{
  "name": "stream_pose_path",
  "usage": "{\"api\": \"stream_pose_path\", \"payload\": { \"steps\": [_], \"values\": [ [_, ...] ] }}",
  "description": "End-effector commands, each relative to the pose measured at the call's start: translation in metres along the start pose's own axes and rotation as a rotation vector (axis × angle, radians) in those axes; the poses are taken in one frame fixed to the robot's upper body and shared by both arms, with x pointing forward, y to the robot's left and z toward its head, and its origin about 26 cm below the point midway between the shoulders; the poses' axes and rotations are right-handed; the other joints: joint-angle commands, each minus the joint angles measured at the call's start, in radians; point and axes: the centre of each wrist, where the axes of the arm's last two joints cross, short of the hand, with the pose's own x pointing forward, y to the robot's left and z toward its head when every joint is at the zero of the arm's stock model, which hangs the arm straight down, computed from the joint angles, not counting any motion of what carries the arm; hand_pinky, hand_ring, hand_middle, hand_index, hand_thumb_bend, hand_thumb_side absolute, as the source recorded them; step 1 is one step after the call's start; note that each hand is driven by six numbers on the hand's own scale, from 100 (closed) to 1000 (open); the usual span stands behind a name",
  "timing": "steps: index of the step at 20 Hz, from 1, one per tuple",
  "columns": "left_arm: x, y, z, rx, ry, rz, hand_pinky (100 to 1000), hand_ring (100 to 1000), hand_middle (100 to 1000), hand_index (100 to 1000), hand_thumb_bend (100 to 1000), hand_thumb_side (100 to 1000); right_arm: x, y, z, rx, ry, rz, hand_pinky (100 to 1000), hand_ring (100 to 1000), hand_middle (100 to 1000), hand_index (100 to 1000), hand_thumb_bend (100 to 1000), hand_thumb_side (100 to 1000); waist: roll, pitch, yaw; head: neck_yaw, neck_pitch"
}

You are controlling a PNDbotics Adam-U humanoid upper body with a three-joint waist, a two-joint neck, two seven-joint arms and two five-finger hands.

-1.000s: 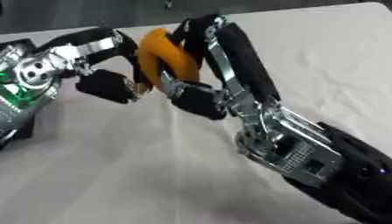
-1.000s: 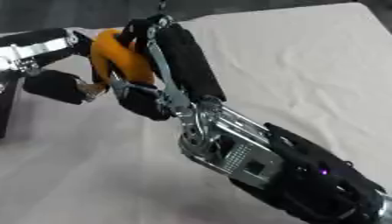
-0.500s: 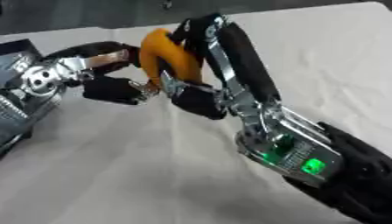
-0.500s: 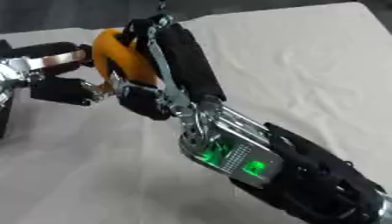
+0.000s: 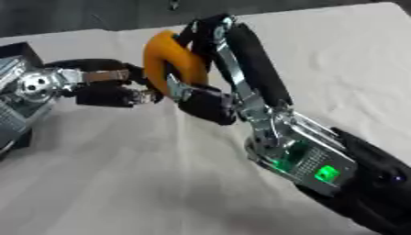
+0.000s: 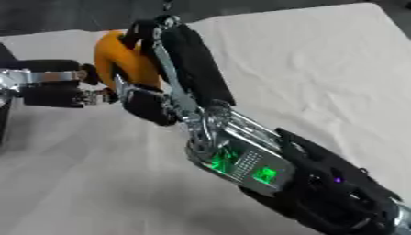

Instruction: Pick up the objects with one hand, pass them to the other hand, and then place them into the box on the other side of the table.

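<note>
Both hands were on the orange curved thing (image 5: 164, 62) mid-air over the white table (image 5: 345, 59): your right hand (image 5: 210, 85) curled round it, left hand (image 5: 108, 89) pinching its left side. Looked light, smooth and maybe slippery, so I'd have gripped the thick middle of the curve.
</note>
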Motion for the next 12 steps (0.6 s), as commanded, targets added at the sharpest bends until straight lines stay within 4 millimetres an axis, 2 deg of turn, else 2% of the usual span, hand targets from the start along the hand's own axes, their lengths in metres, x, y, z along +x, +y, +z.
{"api": "stream_pose_path", "payload": {
  "steps": [1,4,12],
  "values": [
    [-0.0052,0.0108,0.0084,-0.014,-0.004,-0.047,1000,983,850,979,189,1000,0.0048,-0.0075,-0.0015,-0.029,-0.02,0.001,564,395,356,272,100,100,0.008,-0.037,0.0,-0.002,-0.012],
    [-0.0111,0.0119,0.0093,-0.049,-0.01,-0.071,1000,983,850,979,193,972,0.0046,-0.0076,-0.0015,-0.03,-0.018,0.001,565,395,356,273,100,100,0.008,-0.038,0.0,-0.003,-0.011],
    [-0.0152,0.0185,0.0157,-0.136,-0.045,-0.106,1000,979,844,987,175,1000,0.0033,-0.0074,-0.0007,-0.035,-0.01,0.001,564,394,356,273,100,100,0.006,-0.039,0.001,-0.008,-0.013]
  ]
}}
